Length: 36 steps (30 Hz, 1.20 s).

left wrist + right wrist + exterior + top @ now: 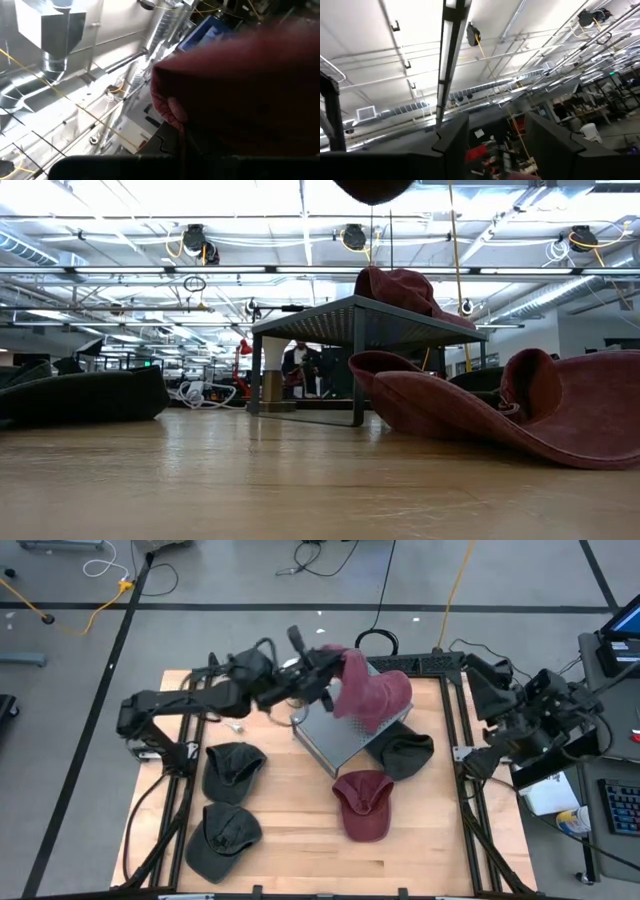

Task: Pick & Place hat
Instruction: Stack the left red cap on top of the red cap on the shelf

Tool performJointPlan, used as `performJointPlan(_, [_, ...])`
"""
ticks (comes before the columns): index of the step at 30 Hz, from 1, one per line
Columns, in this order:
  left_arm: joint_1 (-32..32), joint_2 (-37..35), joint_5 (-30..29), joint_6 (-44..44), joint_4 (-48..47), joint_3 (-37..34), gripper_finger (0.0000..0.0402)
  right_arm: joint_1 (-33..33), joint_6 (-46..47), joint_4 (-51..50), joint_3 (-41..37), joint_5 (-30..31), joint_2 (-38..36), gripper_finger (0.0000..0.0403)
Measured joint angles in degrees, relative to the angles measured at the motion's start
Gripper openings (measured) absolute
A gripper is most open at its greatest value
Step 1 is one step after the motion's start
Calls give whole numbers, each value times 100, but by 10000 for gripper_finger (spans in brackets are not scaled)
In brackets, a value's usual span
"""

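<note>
High view shows my left gripper (330, 675) reaching across the back of the table (290, 855) to the grey metal stand (345, 735) at the middle, its fingers pressed fully together on the edge of a maroon hat (372, 695). That hat hangs from my grip and drapes over the stand's top, its crown spilling toward the stand's right side, so the cloth sits just beyond my fingertips and partly under them. In my left wrist view the same maroon fabric (240, 95) fills most of the frame right in front of my fingers, with a stitched edge showing close to them. From the low view the stand (360, 325) is a raised mesh platform on legs, and the hat (405, 288) lies bunched on its upper surface. A second maroon hat (362, 802) lies flat on the wood in front of the stand, brim toward the near edge, and it looms large in the low view (500, 405). A dark hat (405, 753) rests against the stand's right front corner. Two more dark hats (233, 768) lie on the left part of the table, one nearer the front (224, 837). My right gripper (480, 675) waits off the table's right rear edge with its fingers (452, 145) set apart, holding nothing.
</note>
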Motion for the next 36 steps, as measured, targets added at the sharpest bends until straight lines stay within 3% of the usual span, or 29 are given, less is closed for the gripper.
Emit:
performJointPlan(4, [312,327,459,-34,463,-4,3,22,-4,-15,-2,-137,-39,185])
performJointPlan(10, [665,880,646,-271,891,57,2,22,-37,-94,-2,-137,-66,181])
performJointPlan(25, [1112,2700,733,27,995,1673,2,22,305,-909,-4,-129,-59,175])
performJointPlan(36, [1176,2840,888,-41,179,1690,2,22,146,-907,-4,-105,-83,172])
